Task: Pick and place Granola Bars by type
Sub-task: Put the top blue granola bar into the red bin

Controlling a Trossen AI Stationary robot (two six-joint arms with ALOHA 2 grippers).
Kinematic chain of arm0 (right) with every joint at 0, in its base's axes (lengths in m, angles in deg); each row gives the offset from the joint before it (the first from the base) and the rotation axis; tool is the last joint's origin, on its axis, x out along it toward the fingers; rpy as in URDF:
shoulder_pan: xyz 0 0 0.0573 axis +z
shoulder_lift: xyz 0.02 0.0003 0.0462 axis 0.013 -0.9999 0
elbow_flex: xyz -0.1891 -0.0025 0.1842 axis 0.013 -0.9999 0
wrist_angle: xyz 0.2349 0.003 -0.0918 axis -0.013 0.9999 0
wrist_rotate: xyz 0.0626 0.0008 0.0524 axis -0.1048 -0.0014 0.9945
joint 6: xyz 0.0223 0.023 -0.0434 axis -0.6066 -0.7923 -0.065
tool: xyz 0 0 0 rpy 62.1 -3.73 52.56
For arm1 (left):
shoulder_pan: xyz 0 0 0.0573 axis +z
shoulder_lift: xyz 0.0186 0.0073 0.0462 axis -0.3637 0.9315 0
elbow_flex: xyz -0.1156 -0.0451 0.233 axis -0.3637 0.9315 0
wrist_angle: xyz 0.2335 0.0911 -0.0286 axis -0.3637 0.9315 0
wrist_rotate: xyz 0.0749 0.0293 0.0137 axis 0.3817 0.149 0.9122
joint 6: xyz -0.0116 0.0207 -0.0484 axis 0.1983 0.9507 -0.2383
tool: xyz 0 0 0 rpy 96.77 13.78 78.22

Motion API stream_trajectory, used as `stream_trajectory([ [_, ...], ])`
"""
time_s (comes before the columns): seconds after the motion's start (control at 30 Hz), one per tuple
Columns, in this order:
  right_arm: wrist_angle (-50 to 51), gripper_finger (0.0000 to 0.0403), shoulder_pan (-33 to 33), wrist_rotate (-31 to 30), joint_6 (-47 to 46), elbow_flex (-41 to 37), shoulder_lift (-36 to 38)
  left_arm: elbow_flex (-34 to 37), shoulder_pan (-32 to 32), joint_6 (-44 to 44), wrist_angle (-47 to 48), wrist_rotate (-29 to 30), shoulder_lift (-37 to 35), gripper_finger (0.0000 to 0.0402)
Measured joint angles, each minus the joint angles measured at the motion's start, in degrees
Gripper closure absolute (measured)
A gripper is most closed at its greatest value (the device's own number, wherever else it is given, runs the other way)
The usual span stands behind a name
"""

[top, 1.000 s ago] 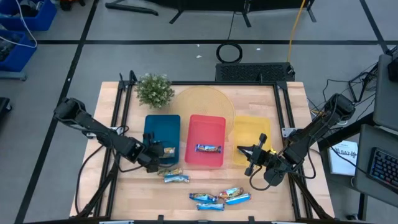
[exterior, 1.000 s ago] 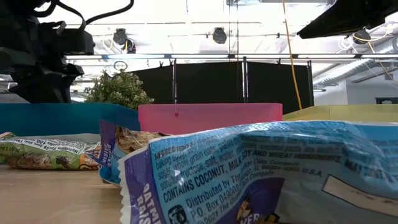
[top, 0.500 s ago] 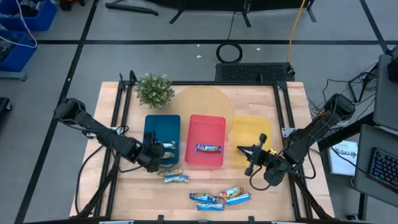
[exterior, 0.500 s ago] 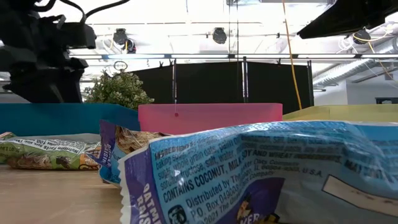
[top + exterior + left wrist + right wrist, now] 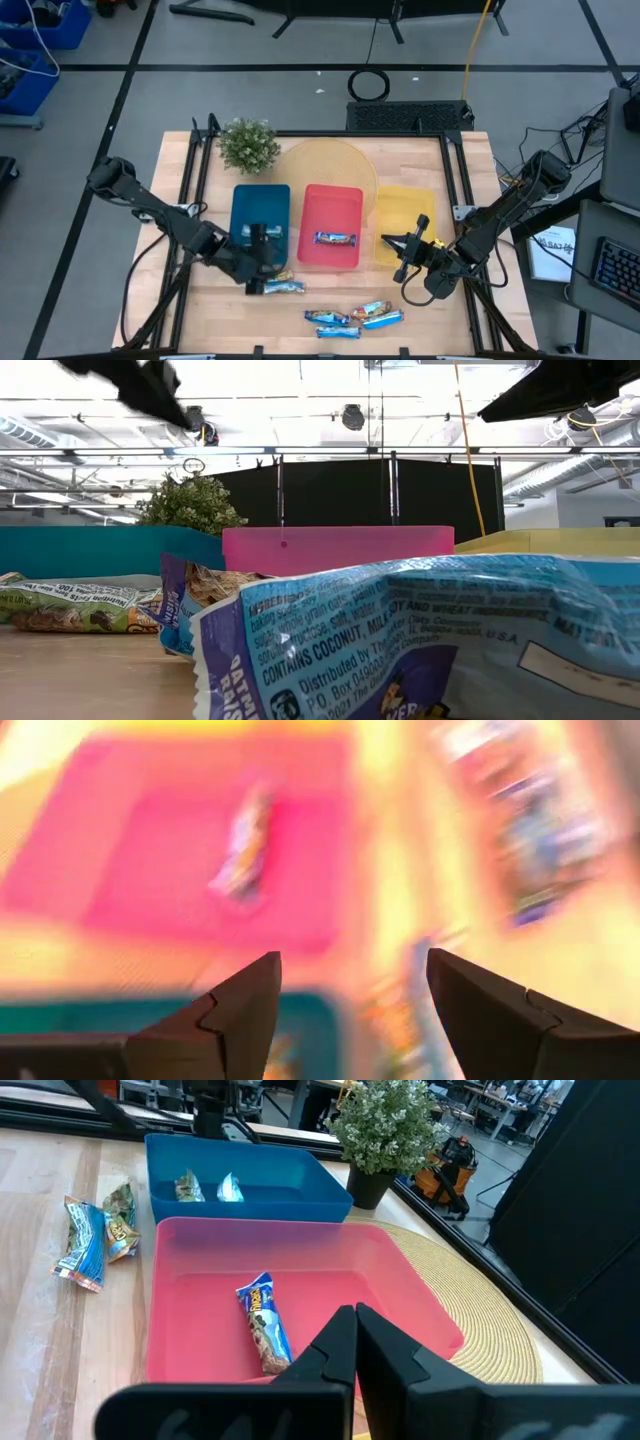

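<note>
Two granola bars lie in the blue tray [image 5: 245,205]; the right wrist view shows two bars there [image 5: 188,1185] [image 5: 230,1187]. Another bar [image 5: 335,238] lies in the red tray [image 5: 332,205]. On the table lie a blue-white bar [image 5: 283,287] with a greenish bar [image 5: 276,276] beside it, and several more bars [image 5: 355,318] near the front edge. My left gripper [image 5: 264,266] hovers open at the blue tray's near right corner, with nothing between its fingers [image 5: 240,1020]. My right gripper [image 5: 397,250] is shut over the yellow tray's [image 5: 403,215] near edge.
A potted plant [image 5: 248,145] stands behind the blue tray, and a round woven mat [image 5: 330,160] lies behind the red tray. In the low view a large wrapper [image 5: 430,640] fills the foreground, and my left arm [image 5: 140,385] shows at the top left.
My left gripper has opened and let go of a bar, which now lies in the blue tray's near right part. The gripper has then risen and swung toward the table's near edge, over the loose bars beside the tray.
</note>
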Motion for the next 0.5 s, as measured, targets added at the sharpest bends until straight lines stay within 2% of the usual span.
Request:
stream_trajectory([
  [0.13, 0.00, 0.0403, 0.00, 0.00, 0.26, 0.00, 0.00, -0.40, -3.80, 6.05, -9.92, -2.30, 4.62, 0.0144],
  [0.27, 0.00, 0.0403, -0.04, -0.02, 0.24, 0.00, -0.02, -0.49, -5.29, 6.53, -18.18, -4.16, 11.15, 0.0144],
  [0.37, -0.02, 0.0403, -0.19, -0.05, 0.25, 0.00, -0.02, -3.75, -4.97, 5.80, -18.42, -5.77, 16.84, 0.0144],
  [0.5, -0.20, 0.0403, -1.05, -0.06, 0.11, 0.00, -0.02, -12.49, -4.90, 7.15, -13.23, -8.46, 24.81, 0.0144],
])
